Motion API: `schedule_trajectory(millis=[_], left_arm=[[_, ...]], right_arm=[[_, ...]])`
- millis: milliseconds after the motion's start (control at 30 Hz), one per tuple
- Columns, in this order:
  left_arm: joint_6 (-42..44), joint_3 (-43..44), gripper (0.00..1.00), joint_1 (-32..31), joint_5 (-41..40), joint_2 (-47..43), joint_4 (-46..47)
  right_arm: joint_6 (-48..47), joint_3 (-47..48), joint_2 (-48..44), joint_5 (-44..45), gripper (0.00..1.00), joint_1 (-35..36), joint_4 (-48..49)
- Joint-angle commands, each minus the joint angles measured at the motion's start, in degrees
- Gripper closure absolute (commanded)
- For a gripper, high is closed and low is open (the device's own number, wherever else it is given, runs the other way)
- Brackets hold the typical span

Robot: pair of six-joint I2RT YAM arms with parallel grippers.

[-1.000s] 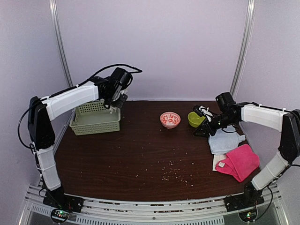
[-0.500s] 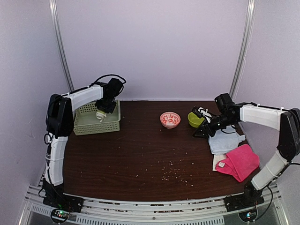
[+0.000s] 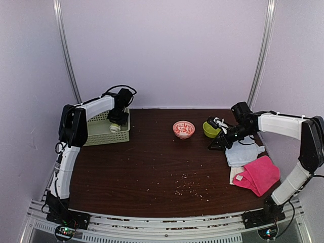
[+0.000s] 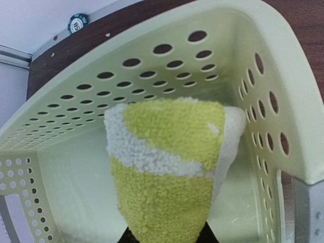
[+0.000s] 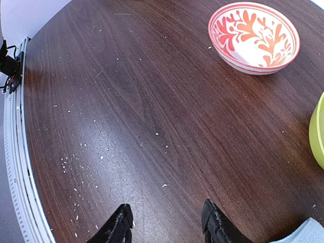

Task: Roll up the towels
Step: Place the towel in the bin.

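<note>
Left tool (image 3: pixel 117 121), clamped on a rolled yellow towel (image 4: pixel 167 167) and held inside the basket (image 4: pixel 167 55) at the far left of the surface (image 3: pixel 152 167). The roll hangs near the basket's right wall; whether it touches the floor cannot be told. The step appears to be depositing the roll. It would go best if the roll is lowered until the floor bears it, with the loose edge underneath, and the fingers then part slowly so the roll does not spring open.

Right tool (image 5: pixel 164 223), fingers apart and empty, low over bare surface at the right. Just beside it lies the blue towel (image 3: pixel 242 153). Nearer lies the pink towel (image 3: pixel 259 174), overlapping a cream towel (image 3: pixel 235 174); all three look unrolled.
</note>
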Motion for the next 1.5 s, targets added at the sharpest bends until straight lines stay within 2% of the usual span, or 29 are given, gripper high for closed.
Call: schedule_trajectory(millis=[0,533,733,1033,1233,1400,1467], left_arm=[[-1.6,-0.6,1.00,0.3,6.7,1.2,3.8],[-10.8,-8.3,1.00,2.9,27.5,1.2,14.4],[-14.9,-13.4,1.00,4.2,31.5,-1.3,17.4],[-27.0,-19.2,1.00,5.7,44.4,-3.7,22.1],[-28.0,-19.2,0.99,5.7,45.1,-4.0,22.3],[-27.5,-19.5,0.75,5.8,43.4,-4.4,20.2],[-27.1,-20.2,0.69,5.7,42.4,-5.5,20.2]], right_arm=[[-0.8,0.0,1.3,-1.0,0.52,-0.2,-0.9],[-1.5,0.5,2.6,-1.5,0.52,-0.2,-2.1],[-1.5,0.5,2.8,-1.5,0.52,-0.2,-2.2],[-1.6,0.6,3.2,-1.5,0.52,-0.2,-2.5],[-1.6,1.1,4.1,-1.7,0.52,-0.2,-3.0],[-1.7,1.2,4.1,-1.8,0.52,-0.3,-3.1],[-1.7,1.2,4.1,-1.8,0.52,-0.2,-3.1]])
